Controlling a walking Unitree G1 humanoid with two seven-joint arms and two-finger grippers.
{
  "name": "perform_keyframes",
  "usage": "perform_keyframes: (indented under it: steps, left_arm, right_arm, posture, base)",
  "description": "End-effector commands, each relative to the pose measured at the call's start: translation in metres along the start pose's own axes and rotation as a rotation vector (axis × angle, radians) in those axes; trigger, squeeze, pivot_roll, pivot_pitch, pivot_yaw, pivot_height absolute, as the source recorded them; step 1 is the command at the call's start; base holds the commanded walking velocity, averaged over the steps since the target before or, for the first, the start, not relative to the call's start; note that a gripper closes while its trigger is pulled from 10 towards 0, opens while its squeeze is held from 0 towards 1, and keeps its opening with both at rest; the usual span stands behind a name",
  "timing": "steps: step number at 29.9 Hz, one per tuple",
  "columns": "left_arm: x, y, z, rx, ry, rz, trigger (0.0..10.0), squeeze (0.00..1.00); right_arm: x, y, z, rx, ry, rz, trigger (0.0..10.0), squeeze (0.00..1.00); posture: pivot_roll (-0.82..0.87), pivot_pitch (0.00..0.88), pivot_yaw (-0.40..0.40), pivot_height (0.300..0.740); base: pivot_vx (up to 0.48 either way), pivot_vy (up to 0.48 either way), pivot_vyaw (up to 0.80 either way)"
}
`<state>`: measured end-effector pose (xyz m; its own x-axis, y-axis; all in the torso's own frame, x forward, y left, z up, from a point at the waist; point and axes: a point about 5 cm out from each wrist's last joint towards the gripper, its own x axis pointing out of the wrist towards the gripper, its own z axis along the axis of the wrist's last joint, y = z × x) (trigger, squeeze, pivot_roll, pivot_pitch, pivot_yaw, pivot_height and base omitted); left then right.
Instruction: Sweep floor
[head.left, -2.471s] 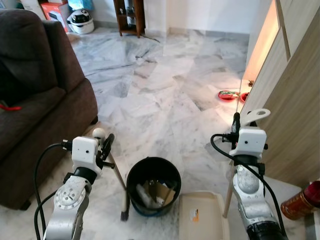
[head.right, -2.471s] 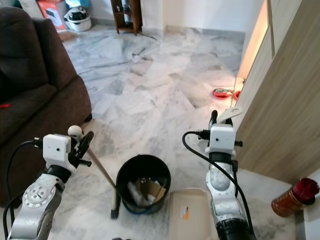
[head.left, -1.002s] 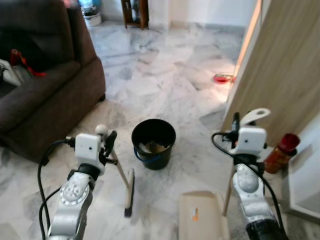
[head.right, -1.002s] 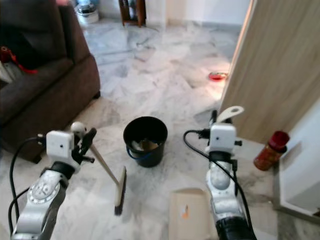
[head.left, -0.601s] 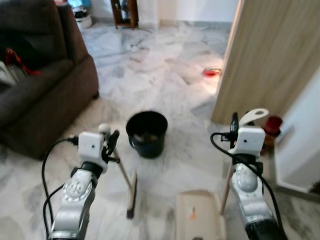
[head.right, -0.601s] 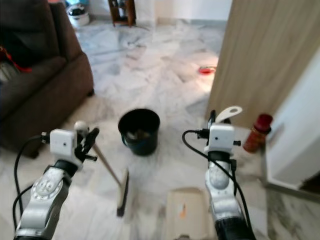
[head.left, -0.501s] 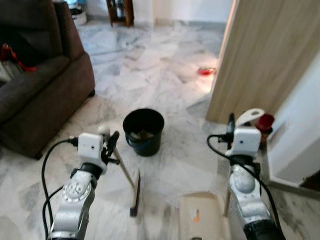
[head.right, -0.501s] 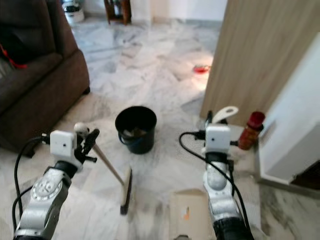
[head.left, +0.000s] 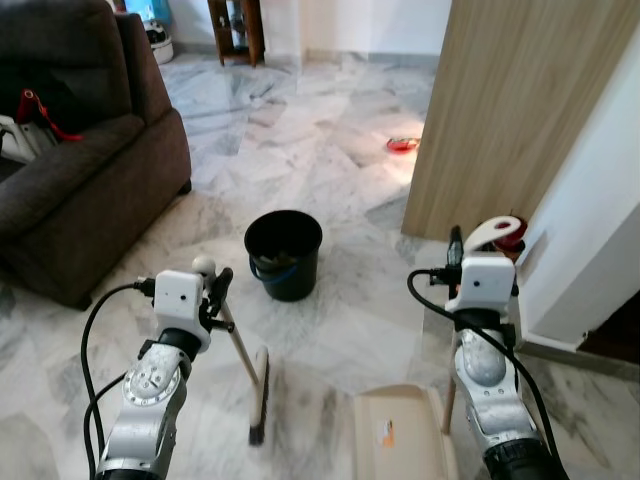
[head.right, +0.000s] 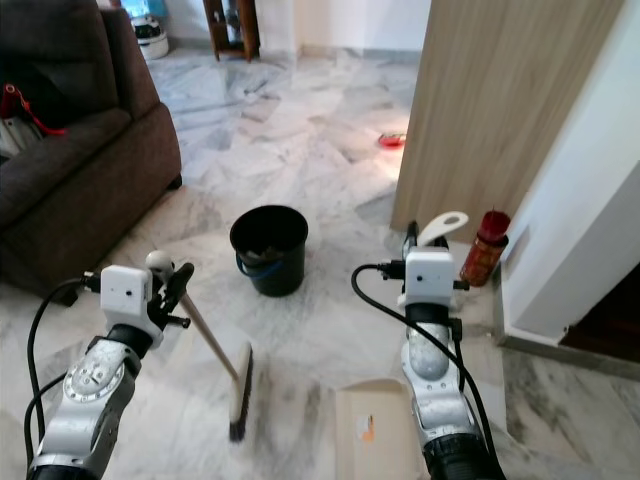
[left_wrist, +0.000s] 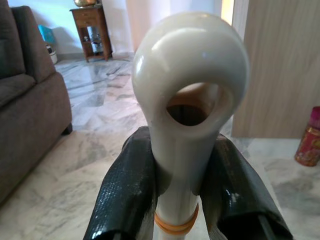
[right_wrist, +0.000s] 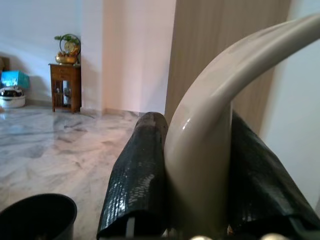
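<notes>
My left gripper (head.left: 216, 287) is shut on the wooden handle of a broom (head.left: 240, 345), just below its white looped end (left_wrist: 190, 75). The dark broom head (head.left: 260, 396) rests on the marble floor in front of me. My right gripper (head.left: 468, 246) is shut on the cream, curved handle (right_wrist: 210, 130) of a dustpan. The dustpan's cream tray (head.left: 402, 442) lies on the floor at the lower right. A black bucket (head.left: 284, 254) holding scraps stands further ahead, apart from the broom.
A brown sofa (head.left: 80, 170) fills the left side. A wooden panel (head.left: 520, 100) and a white wall (head.left: 600, 230) rise on the right, with a red bottle (head.right: 484, 249) at their foot. A red dish (head.left: 402, 145) lies on the open marble floor beyond.
The whole view has pulled back and swung right: the bucket now sits further ahead, and the white wall has come into sight. Both grippers keep their hold.
</notes>
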<state>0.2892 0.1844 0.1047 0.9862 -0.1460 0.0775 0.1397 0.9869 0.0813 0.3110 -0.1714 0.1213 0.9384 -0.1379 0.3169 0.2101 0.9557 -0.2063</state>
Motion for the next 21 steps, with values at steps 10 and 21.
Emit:
perform_keyframes:
  steps: [10, 21]
  left_arm:
    - [0.035, 0.004, 0.007, 0.023, -0.046, 0.020, 10.0, 0.00]
    - [0.032, -0.005, -0.003, 0.015, -0.047, 0.008, 10.0, 0.00]
  right_arm:
    - [0.003, 0.004, 0.009, 0.028, -0.039, 0.009, 10.0, 0.00]
    - [0.001, -0.001, 0.005, 0.031, -0.014, 0.004, 10.0, 0.00]
  posture:
    - [-0.09, 0.070, 0.071, 0.740]
    - [-0.09, 0.096, 0.051, 0.740]
  base:
    - [0.000, 0.000, 0.00]
    - [0.000, 0.000, 0.00]
